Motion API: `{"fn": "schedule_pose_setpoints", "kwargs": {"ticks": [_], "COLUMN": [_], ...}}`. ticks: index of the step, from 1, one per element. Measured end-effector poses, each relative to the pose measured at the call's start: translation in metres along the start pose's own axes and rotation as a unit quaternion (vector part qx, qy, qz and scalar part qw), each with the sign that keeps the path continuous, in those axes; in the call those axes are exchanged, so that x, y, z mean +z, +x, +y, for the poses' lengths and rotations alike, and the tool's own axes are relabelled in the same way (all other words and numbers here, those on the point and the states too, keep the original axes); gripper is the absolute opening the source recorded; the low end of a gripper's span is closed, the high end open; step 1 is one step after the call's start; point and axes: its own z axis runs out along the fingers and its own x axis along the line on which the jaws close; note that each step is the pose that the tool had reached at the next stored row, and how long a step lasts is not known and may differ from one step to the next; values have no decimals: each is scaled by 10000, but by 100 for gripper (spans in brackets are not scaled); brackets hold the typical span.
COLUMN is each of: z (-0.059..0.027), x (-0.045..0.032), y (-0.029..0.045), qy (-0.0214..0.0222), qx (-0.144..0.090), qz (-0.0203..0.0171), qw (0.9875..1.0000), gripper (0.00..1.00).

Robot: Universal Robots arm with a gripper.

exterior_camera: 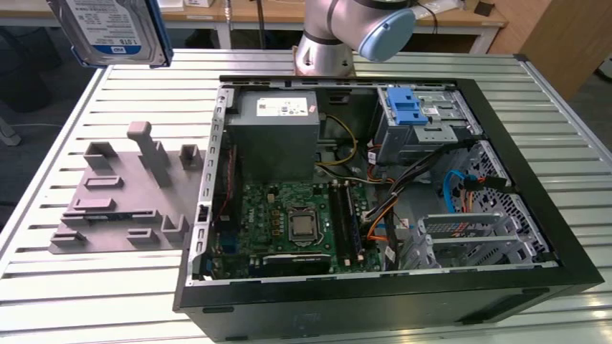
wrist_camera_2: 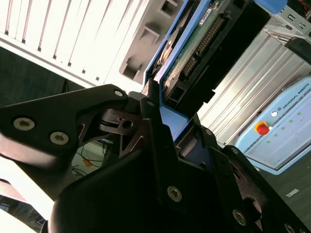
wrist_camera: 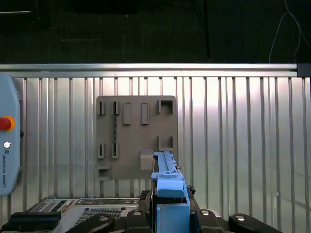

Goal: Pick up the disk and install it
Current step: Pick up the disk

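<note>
The jaws grip the silver, blue-framed disk (exterior_camera: 113, 29) by its end, in open air, grey fixture (exterior_camera: 115, 193) and worktop (exterior_camera: 96, 287) well below them.

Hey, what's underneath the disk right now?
In the first wrist view, the disk hangs above the grey slotted holder on the slatted table. The disk's own edge covers one corner of the holder, so what sits there cannot be seen.
</note>
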Motion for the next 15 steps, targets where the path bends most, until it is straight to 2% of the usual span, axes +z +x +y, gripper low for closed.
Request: {"fn": "schedule_pose_setpoints", "kwargs": {"ticks": [6,15], "z": [-57,-210], "x": [0,-3], "y": [20,116], "qy": [0,0], "qx": [0,0], "qz": [0,0], "qw": [10000,10000], "gripper": [36,36]}}
